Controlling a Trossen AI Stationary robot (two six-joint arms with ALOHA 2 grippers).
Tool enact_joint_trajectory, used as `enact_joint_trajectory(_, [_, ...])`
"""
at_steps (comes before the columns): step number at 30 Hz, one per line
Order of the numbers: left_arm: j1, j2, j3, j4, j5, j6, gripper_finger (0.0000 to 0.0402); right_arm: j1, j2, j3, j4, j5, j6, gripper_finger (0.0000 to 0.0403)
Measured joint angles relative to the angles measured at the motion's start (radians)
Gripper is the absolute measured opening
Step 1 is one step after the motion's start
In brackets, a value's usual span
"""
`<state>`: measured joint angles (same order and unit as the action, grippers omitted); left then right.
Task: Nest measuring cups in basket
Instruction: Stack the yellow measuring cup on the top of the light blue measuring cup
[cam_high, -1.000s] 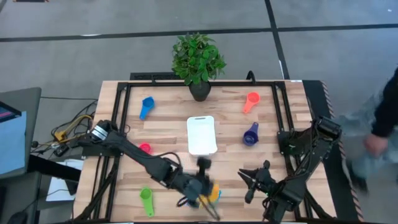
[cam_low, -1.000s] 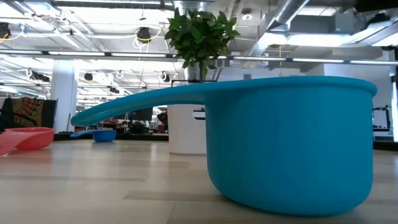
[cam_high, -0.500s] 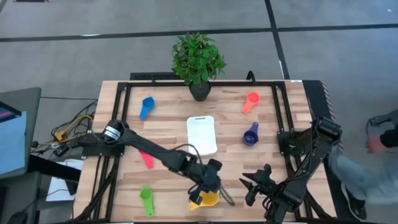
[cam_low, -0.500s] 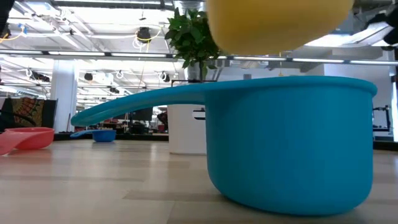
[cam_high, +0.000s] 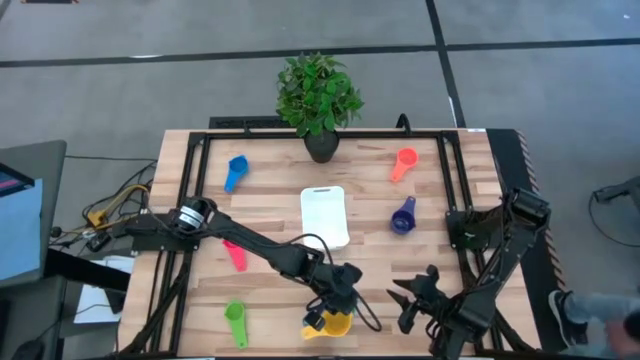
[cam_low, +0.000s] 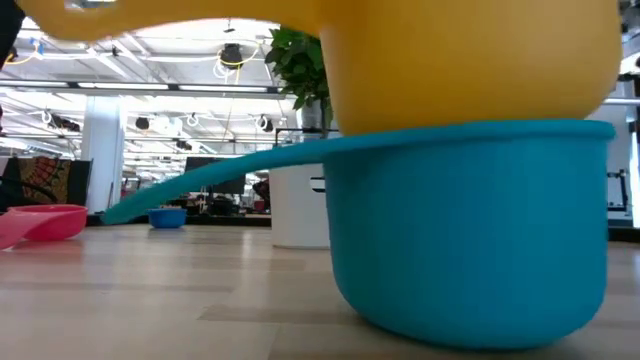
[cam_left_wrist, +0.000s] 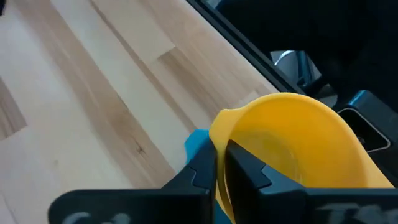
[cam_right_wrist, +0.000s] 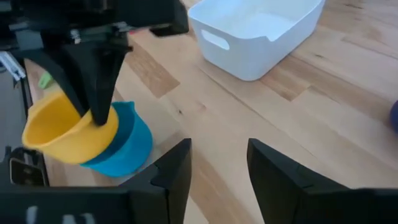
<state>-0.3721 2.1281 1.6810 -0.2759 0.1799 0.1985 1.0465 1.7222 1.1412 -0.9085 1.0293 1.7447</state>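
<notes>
My left gripper (cam_high: 335, 300) is near the table's near edge, shut on the yellow-orange cup (cam_high: 337, 322). That cup is held at the rim of the teal cup (cam_low: 465, 240), which stands on the wood. My right gripper (cam_high: 410, 295) waits open to the right of them. The white basket (cam_high: 324, 215) lies at the table's middle. Single cups rest on the wood: blue (cam_high: 235, 170), red-orange (cam_high: 403, 162), purple (cam_high: 402, 217), pink (cam_high: 235, 255), green (cam_high: 236, 322). My left gripper pinches the yellow-orange cup's rim (cam_left_wrist: 219, 134), one finger (cam_left_wrist: 242, 165) inside the bowl and one (cam_left_wrist: 200, 171) outside. The fingers come from above, pointing down (cam_right_wrist: 99, 112). The cup is tilted, and its bottom is just at the teal cup's rim (cam_low: 470, 135).
A potted plant (cam_high: 320, 95) stands at the far edge behind the basket. A dark frame rail (cam_high: 450, 160) runs along the table's sides. Bare wood lies between the basket and the near edge. A person (cam_high: 600, 310) moves beyond the table's right side.
My left gripper carried the yellow-orange cup over the teal cup and lowered it: absent from the low view, then above the teal rim, now just at it. The teal cup shifted a little and its handle dipped. The person at the right walked toward the near side.
</notes>
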Motion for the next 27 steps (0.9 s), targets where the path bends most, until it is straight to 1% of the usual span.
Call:
enact_joint_trajectory(5, [0.000,0.000,0.000,-0.004,0.002,0.041,0.0047,0.001,0.000,0.000,-0.003,-0.003,0.000,0.0188])
enact_joint_trajectory(12, [0.007,-0.006,0.001,-0.007,-0.002,0.018,0.0102,0.001,0.000,0.000,-0.004,-0.011,0.000,0.0198])
enact_joint_trajectory(15, [0.007,-0.029,0.020,-0.068,-0.004,0.007,0.0122,0.001,0.000,0.000,-0.023,-0.034,0.001,0.0200])
enact_joint_trajectory(18, [0.007,-0.073,0.049,-0.144,-0.059,-0.060,0.0137,-0.011,0.000,0.000,-0.068,-0.068,0.031,0.0201])
enact_joint_trajectory(20, [0.007,-0.108,0.055,-0.190,-0.101,-0.114,0.0141,-0.031,0.000,0.000,-0.064,-0.090,0.022,0.0201])
enact_joint_trajectory(22, [0.004,-0.137,0.050,-0.219,-0.118,-0.165,0.0140,-0.070,0.000,0.000,-0.001,-0.104,-0.058,0.0201])
enact_joint_trajectory(23, [-0.003,-0.148,0.044,-0.214,-0.126,-0.199,0.0138,-0.094,0.000,0.000,0.063,-0.113,-0.126,0.0202])
enact_joint_trajectory(25, [-0.037,-0.161,0.030,-0.224,-0.171,-0.259,0.0131,-0.145,0.002,0.000,0.227,-0.150,-0.305,0.0203])
enact_joint_trajectory(27, [-0.091,-0.160,0.028,-0.261,-0.238,-0.311,0.0121,-0.189,0.017,0.000,0.403,-0.171,-0.470,0.0203])
